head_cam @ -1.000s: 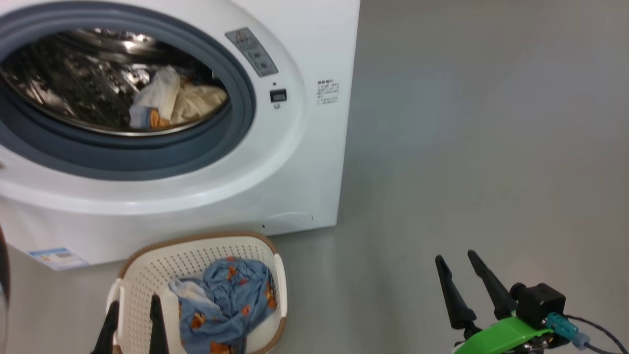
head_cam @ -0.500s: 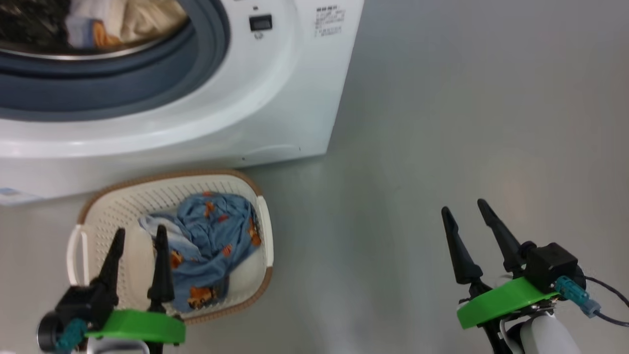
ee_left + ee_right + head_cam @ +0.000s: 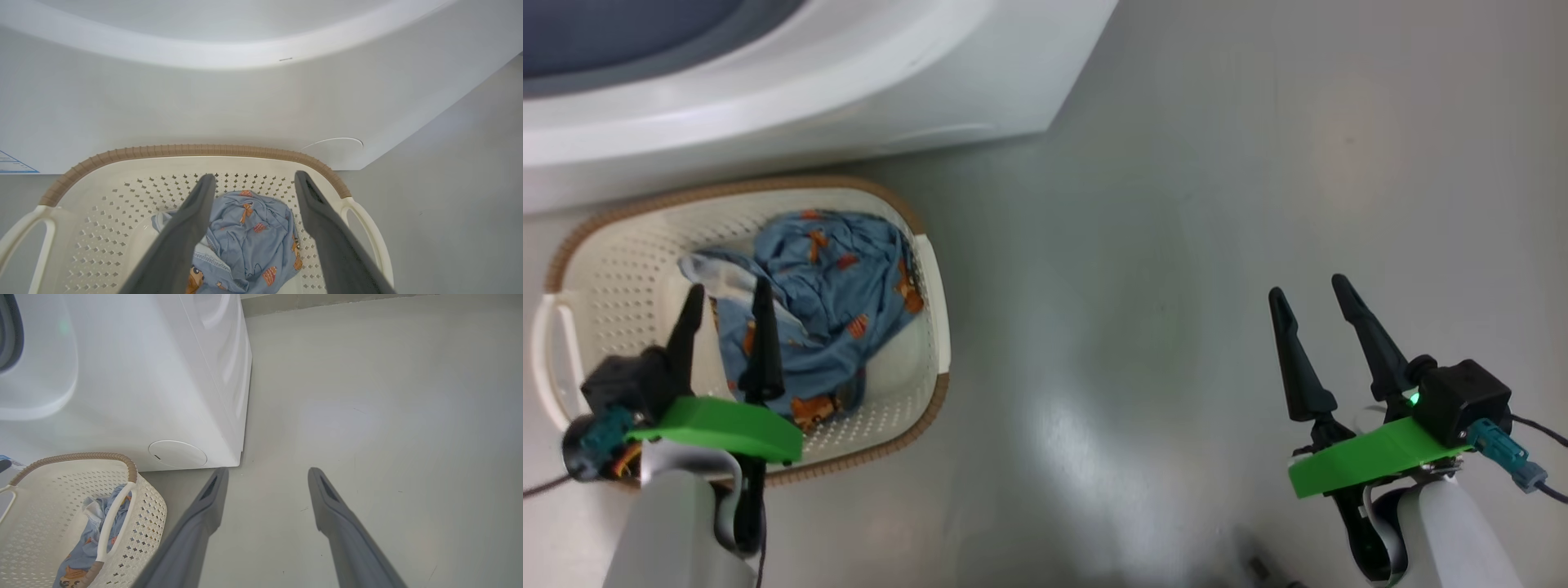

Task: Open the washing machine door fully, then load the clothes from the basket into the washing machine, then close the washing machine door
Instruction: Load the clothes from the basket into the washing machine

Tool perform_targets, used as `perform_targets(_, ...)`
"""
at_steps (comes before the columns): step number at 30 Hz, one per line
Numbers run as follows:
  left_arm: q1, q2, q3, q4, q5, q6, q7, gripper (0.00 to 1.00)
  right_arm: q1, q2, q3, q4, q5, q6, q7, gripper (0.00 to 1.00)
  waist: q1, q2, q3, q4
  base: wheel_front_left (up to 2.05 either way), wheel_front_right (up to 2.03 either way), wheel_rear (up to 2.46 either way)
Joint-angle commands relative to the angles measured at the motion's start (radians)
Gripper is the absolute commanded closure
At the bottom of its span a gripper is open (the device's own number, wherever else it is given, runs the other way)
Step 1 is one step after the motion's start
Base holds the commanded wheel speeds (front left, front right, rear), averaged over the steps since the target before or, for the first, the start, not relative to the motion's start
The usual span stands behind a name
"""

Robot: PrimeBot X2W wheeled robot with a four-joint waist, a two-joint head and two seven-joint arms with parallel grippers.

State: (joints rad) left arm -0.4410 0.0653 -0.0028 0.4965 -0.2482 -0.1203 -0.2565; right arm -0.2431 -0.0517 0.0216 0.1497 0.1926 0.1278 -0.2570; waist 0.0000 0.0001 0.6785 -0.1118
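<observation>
Mid-loading: hovering the left gripper (image 3: 728,286), fingers apart, over the blue printed garment (image 3: 825,278) in the basket (image 3: 931,282), right gripper (image 3: 1307,286) spread idle over floor (image 3: 1176,245); next, likely dropping and pinching.

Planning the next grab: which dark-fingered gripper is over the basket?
The left gripper, open above the blue printed garment in the cream perforated basket; the right gripper hangs over grey floor.
</observation>
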Motion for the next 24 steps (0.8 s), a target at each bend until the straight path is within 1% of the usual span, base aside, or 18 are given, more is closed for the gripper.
perform_targets(1,-0.009,0.031,0.024,0.006,-0.015,-0.007,-0.005,0.0,0.007,0.001,0.019,-0.024,0.007,0.003,-0.005,0.0,0.0,-0.0001,0.09,-0.012,0.0,0.0,0.0)
perform_targets(5,-0.073,0.061,-0.006,0.103,-0.037,-0.009,-0.005,0.0,-0.001,0.001,0.018,-0.034,0.003,0.003,-0.005,0.0,0.0,-0.0001,0.135,-0.021,0.0,0.0,0.0)
perform_targets(9,-0.139,0.089,-0.049,0.199,-0.083,-0.01,0.001,0.0,-0.003,0.001,0.011,-0.045,0.007,0.003,-0.005,0.0,0.0,-0.0001,0.177,-0.026,0.0,0.0,0.0)
perform_targets(12,-0.192,0.113,-0.103,0.262,-0.136,-0.01,0.04,0.0,-0.003,0.001,0.006,-0.052,0.012,0.003,-0.005,0.0,0.0,-0.0001,0.21,-0.03,0.0,0.0,0.0)
perform_targets(18,-0.283,0.185,-0.172,0.338,-0.252,-0.01,0.092,0.0,-0.005,0.001,0.014,-0.066,0.031,0.003,-0.005,0.0,0.0,-0.0001,0.267,-0.047,0.0,0.0,0.0)
perform_targets(24,-0.33,0.231,-0.241,0.392,-0.363,-0.01,0.141,0.0,-0.009,0.001,0.028,-0.074,0.053,0.003,-0.005,0.0,0.0,-0.0001,0.299,-0.072,0.0,0.0,0.0)
